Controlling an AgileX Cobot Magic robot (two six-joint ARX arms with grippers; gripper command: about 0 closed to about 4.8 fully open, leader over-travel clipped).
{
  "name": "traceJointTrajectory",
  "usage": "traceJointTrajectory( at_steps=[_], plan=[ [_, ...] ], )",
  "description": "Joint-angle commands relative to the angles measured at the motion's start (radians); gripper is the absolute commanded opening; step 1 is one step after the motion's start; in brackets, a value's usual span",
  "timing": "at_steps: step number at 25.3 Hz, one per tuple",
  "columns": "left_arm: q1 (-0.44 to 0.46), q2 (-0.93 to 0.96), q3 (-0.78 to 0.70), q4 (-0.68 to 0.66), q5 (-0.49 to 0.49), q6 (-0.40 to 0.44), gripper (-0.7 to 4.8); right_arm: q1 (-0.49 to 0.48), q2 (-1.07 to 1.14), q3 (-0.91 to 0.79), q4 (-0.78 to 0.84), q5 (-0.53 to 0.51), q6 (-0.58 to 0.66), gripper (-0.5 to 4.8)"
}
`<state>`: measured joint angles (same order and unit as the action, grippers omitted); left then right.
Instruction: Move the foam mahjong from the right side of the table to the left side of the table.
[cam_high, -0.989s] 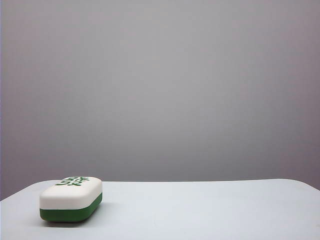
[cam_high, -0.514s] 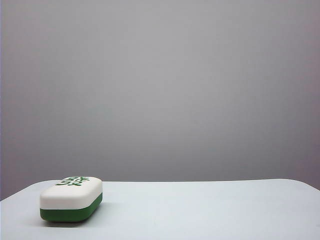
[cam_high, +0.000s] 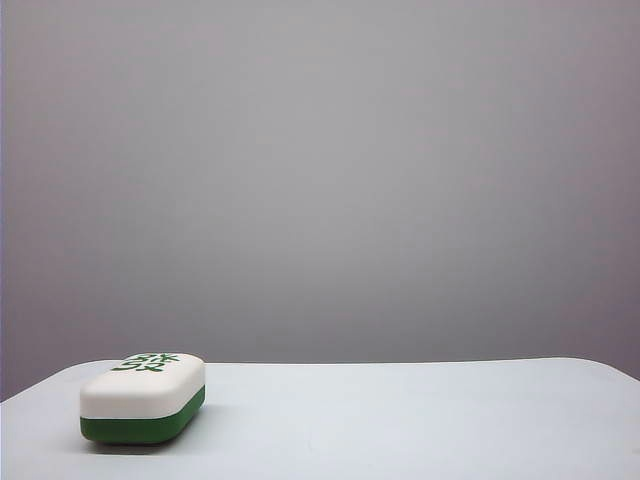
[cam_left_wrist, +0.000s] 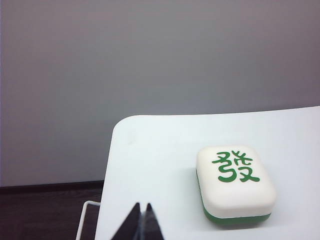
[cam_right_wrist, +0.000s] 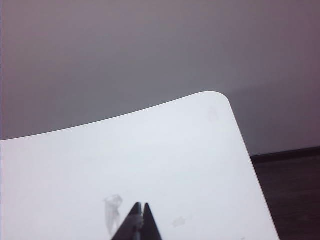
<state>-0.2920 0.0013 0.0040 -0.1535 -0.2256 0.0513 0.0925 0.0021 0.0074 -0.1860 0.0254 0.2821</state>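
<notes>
Apart from both closed grippers, left gripper (cam_left_wrist: 142, 220) and right gripper (cam_right_wrist: 139, 220), lies the foam mahjong (cam_left_wrist: 235, 183).

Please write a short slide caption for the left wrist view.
Foam mahjong lying flat on the white table, apart from the shut left gripper.

Foam mahjong (cam_high: 142, 398) flat on counter (cam_high: 400, 420), at counter's left end in exterior view, near far-left rounded corner, printed face up. Left tool (cam_left_wrist: 141, 220) above counter near that same corner, beside mahjong, apart from it, tips together. Right tool (cam_right_wrist: 139, 220) above counter's opposite end, near right rounded corner, well apart from mahjong, tips together.
</notes>
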Motion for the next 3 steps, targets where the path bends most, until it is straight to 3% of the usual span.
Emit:
traceJointTrajectory(
  at_steps=[1,3],
  plan=[
    [0.002,0.0,0.002,-0.007,0.004,-0.003,-0.02,0.0,0.0,-0.006,0.003,-0.002,-0.003,-0.05],
    [0.002,0.0,0.002,-0.007,0.004,-0.003,-0.02,0.0,0.0,-0.006,0.003,-0.002,-0.003,-0.05]
  ],
)
